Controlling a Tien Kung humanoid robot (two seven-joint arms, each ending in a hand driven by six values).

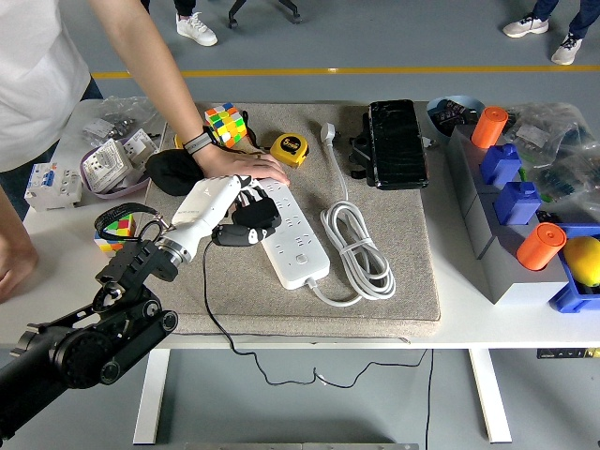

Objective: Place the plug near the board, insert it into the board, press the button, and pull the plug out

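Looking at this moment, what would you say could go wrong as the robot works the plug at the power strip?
The person's hand steadies the power strip right beside the left hand, so the fingers might collide. The black plug seems tilted over the sockets and might jam. Its cable trails off the table edge and could snag.

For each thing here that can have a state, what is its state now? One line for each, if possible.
Left hand: shut on the black plug, over the power strip.
Black plug: held at the strip's left side; whether seated, cannot tell.
Power strip: flat on the mat, far end pressed down by a person's hand.
White cord: coiled beside the strip.
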